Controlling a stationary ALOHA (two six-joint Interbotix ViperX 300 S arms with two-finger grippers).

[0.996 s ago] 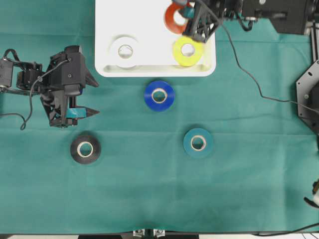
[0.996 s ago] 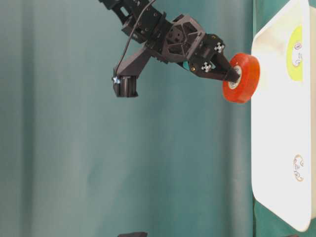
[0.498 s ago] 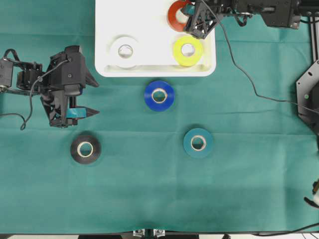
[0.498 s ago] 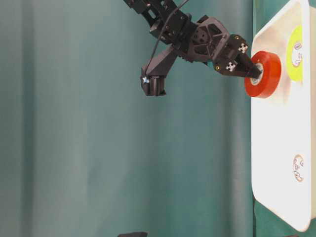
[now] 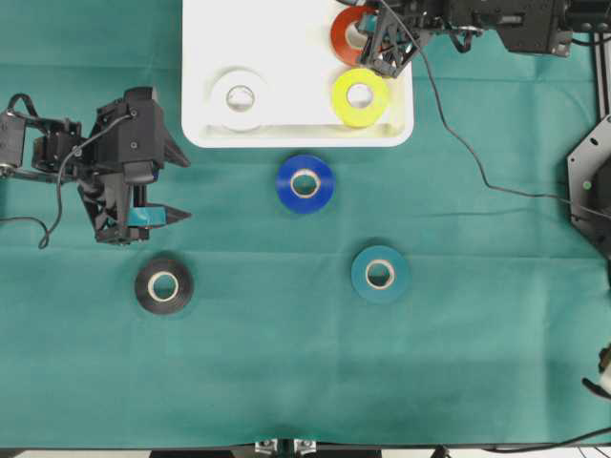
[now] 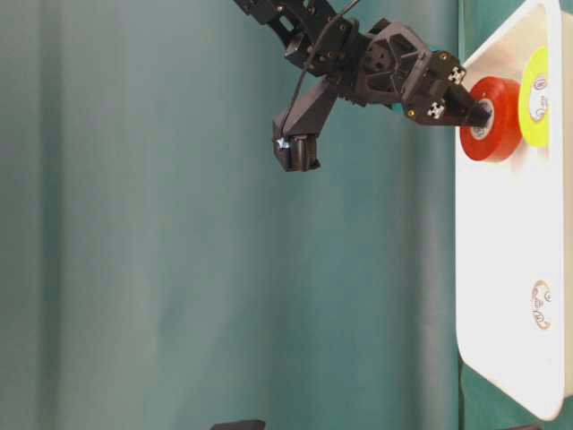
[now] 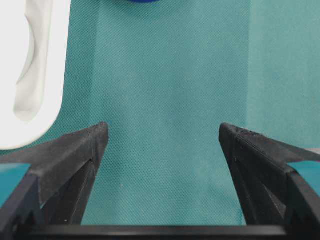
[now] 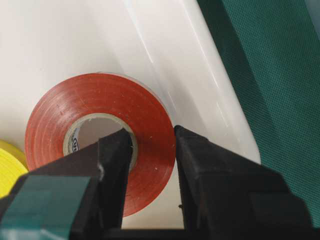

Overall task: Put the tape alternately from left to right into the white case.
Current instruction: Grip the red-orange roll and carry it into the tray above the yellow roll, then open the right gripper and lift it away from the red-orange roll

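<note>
- We see a table covered edge to edge with a teal-green cloth (image 5: 286, 382), its weave plain in the wrist views; in the table-level view a teal curtain (image 6: 179, 269) fills the backdrop.
- The white case (image 5: 286, 134) lies at the far edge of the cloth, its long side running left to right in the overhead view.
- Inside it we count three rolls: the white roll (image 5: 240, 97) lying flat at the left, the yellow roll (image 5: 360, 96) lying flat at the right, and the orange-red roll (image 5: 346, 34) behind the yellow one, near the case's far right corner.
- The right gripper (image 5: 374, 38) is clamped on the orange-red roll, one finger through the cardboard core and one outside the wall. The roll sits tilted, its hole facing partly toward the gripper; from the table-level view it appears to touch the case floor.
- On the cloth, each flat with its hole upward: the blue roll (image 5: 305, 182) just in front of the case, the teal roll (image 5: 380, 274) nearer us to the right, the black roll (image 5: 163, 285) at the left.
- The left gripper (image 5: 177, 186) hangs above bare cloth beyond the black roll, jaws spread wide with nothing between them.
</note>
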